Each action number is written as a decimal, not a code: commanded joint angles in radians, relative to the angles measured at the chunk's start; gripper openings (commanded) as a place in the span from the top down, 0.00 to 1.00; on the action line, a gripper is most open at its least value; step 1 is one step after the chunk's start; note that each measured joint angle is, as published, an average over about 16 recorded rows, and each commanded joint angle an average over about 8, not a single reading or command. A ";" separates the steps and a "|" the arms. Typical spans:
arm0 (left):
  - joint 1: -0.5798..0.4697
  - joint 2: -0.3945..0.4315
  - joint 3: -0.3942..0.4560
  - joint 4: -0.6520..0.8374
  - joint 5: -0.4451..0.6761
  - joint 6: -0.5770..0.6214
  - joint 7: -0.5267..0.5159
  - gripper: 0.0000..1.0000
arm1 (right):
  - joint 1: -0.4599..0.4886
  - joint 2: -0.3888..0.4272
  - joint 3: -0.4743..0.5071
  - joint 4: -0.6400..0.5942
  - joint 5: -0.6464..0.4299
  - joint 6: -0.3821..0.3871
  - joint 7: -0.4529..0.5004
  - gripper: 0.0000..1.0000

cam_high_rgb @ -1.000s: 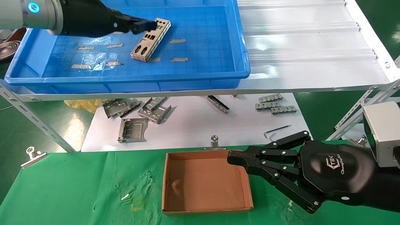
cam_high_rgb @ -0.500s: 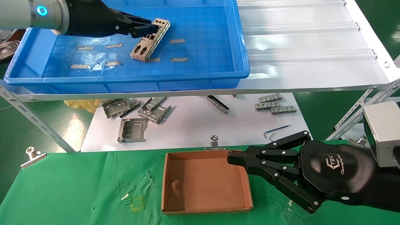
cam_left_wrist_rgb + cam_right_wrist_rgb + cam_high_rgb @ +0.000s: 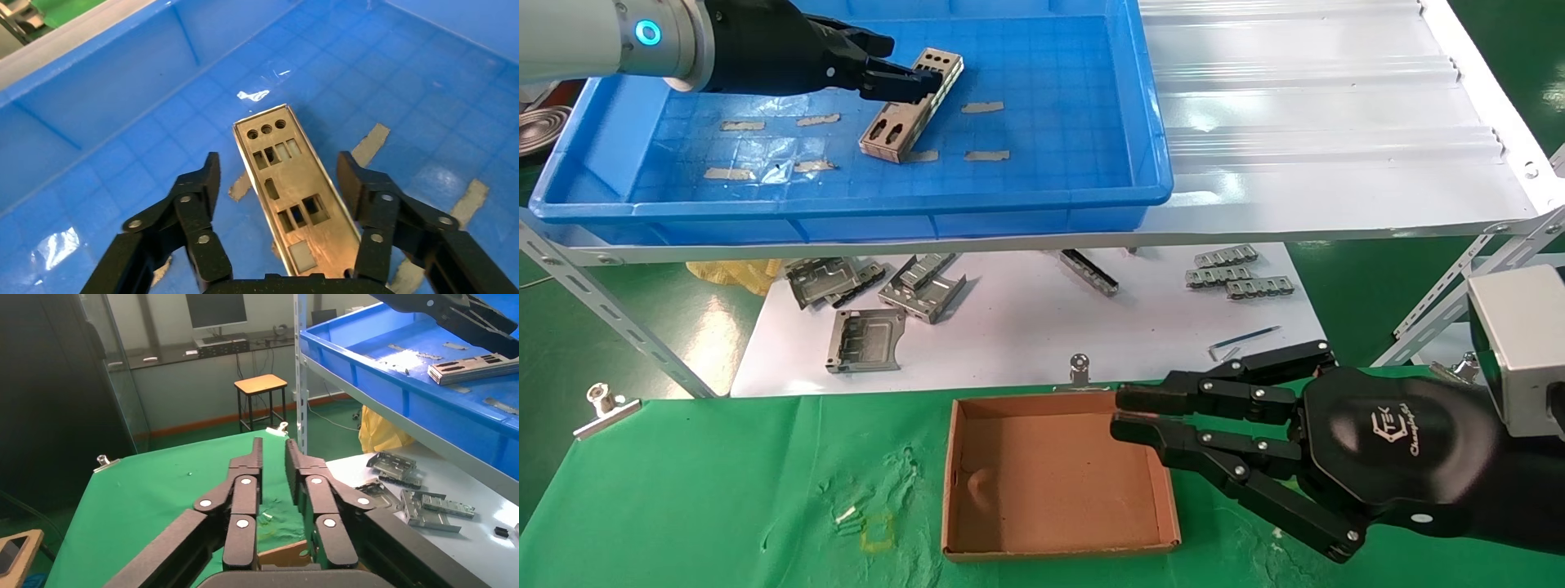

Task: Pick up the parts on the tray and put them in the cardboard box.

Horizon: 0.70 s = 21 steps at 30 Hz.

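Blue tray (image 3: 1148,122), tape scraps (image 3: 983,107): left pincer (image 3: 275,177) spread astride part (image 3: 913,104); right pincer (image 3: 1128,412) slightly parted over cardboard box (image 3: 964,482).

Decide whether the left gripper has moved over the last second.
Yes. The left gripper has advanced rightward over the plate, judged against the tray rim.

One silver punched part (image 3: 912,105) lies slantwise in the blue tray (image 3: 1042,196) — seemingly flat; the cardboard box (image 3: 1054,478) sits empty — nearer.
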 commanded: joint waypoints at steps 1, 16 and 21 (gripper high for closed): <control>0.004 0.000 0.003 -0.010 0.003 0.003 -0.018 0.00 | 0.000 0.000 0.000 0.000 0.000 0.000 0.000 0.00; 0.035 -0.004 0.014 -0.067 0.022 -0.026 -0.138 1.00 | 0.000 0.000 0.000 0.000 0.000 0.000 0.000 0.00; 0.043 -0.009 0.017 -0.089 0.028 -0.030 -0.157 1.00 | 0.000 0.000 0.000 0.000 0.000 0.000 0.000 0.00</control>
